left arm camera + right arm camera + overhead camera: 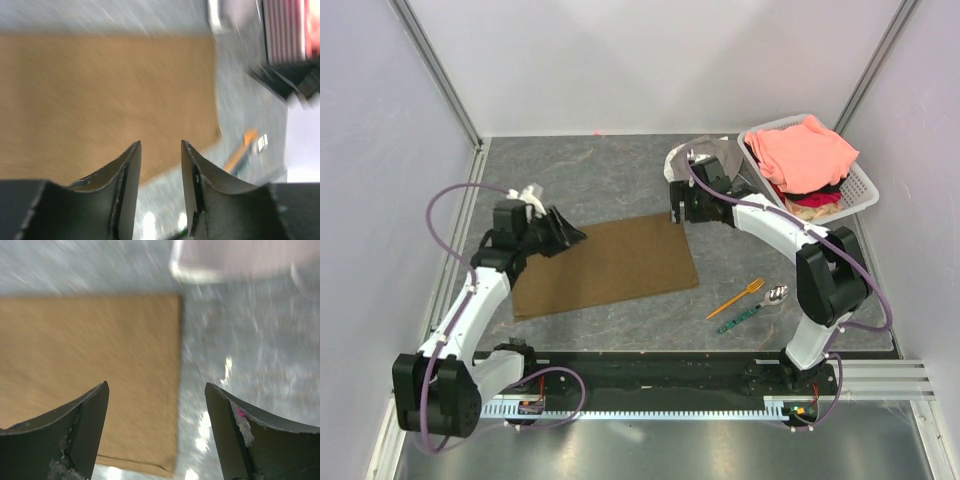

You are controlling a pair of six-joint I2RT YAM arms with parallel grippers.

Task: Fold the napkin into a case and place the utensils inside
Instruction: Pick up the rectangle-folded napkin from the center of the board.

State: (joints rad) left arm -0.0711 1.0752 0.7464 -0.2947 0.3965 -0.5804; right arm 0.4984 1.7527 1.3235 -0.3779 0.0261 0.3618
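Logged napkin (605, 265) spread flat on desk (620, 175), not yet folded into a case, with orange fork (737, 298) and green-patterned utensil (752, 309) lying near its right edge, clear of the cloth, probably kept out of the folding area. Found left hand (160, 144) at far-left corner, parted narrowly and gripping nothing, and right hand (156, 386) at far-right corner, parted wide, empty. Judged as paired setup for pinching both far corners to draw that edge over.
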